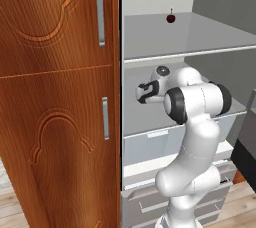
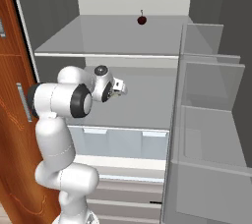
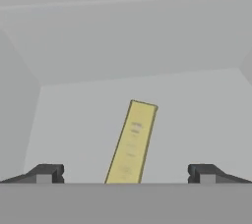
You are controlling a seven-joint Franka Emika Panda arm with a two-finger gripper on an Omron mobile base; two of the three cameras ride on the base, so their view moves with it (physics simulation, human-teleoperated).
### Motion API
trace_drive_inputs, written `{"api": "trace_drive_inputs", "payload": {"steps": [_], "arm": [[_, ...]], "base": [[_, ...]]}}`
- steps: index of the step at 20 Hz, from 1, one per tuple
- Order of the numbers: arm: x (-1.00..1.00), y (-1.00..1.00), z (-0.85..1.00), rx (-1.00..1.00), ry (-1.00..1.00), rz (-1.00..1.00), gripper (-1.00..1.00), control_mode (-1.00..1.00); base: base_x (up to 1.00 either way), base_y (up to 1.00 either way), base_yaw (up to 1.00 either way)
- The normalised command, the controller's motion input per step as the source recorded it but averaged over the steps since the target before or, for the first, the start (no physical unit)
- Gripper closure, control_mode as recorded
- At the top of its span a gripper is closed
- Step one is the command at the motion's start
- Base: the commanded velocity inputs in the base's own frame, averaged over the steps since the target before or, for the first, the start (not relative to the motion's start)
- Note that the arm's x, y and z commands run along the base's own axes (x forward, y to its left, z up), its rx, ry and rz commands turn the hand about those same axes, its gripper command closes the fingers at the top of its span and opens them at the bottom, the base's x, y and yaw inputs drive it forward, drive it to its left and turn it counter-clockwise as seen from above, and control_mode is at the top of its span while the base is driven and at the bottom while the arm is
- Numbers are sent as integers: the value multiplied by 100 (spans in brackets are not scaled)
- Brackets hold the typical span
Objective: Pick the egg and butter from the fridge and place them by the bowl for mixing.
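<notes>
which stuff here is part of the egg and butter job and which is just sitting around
Part of the job:
- butter, lying on a fridge shelf between the open gripper's fingertips
- fridge, door open

Just lying about:
- dark red stemmed fruit on the upper shelf
- wooden cabinet beside the fridge

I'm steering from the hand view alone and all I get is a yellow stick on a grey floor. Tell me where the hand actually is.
Observer: The gripper is reaching into the open fridge, over its middle shelf, under the top shelf.
Operator: Give me what else is in the fridge.
Observer: A dark red stemmed fruit sits at the back of the top shelf.
Operator: Say what's left of the fridge.
Observer: A carved brown wooden cabinet with grey handles stands right against it.
Operator: Confirm the butter isn't gripped.
Observer: It lies on the shelf between the wide-open fingers, untouched.
</notes>
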Motion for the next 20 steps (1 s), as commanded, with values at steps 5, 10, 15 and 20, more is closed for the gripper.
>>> {"api": "trace_drive_inputs", "payload": {"steps": [5,10,15,20], "arm": [[9,-2,-28,-1,0,0,-100,-100],[14,0,-21,0,0,0,-100,-100],[-2,0,-36,-1,0,0,100,-100],[-20,0,-46,0,0,0,100,-100]], "base": [[0,0,0],[0,0,0],[0,0,0],[0,0,0]]}}
